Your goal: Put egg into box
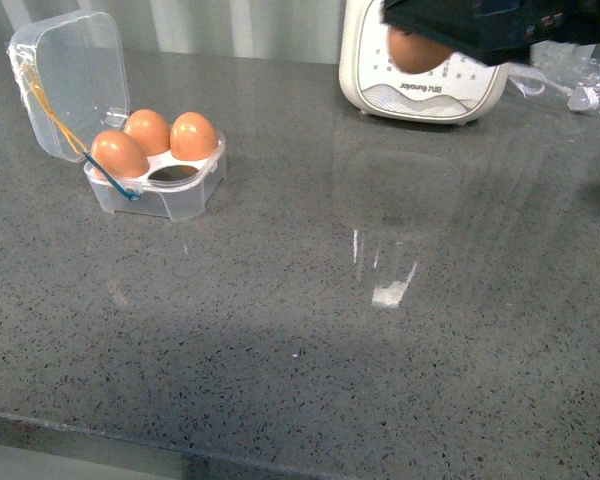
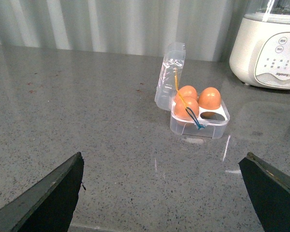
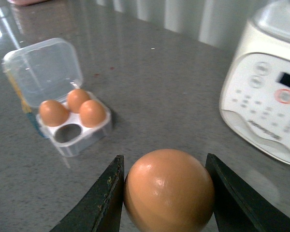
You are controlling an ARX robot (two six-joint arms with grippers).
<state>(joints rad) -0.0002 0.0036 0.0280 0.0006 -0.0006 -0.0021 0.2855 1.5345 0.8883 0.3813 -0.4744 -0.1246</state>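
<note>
My right gripper (image 3: 165, 193) is shut on the egg (image 3: 168, 191), orange-brown and smooth, held high above the table at the back right; in the front view the egg (image 1: 412, 50) shows under the black gripper. The box (image 1: 160, 185) stands at the back left, lid open and leaning back, with three eggs (image 1: 150, 140) in it and its near right cup empty. The box also shows in the right wrist view (image 3: 75, 133) and the left wrist view (image 2: 199, 121). My left gripper (image 2: 164, 193) is open and empty, low over the table, well short of the box.
A large white appliance (image 1: 425, 85) stands at the back right, just behind the held egg; it shows in the left wrist view (image 2: 270, 50) and right wrist view (image 3: 263, 96). Crumpled clear plastic (image 1: 575, 70) lies at the far right. The table (image 1: 300, 350) is grey speckled stone.
</note>
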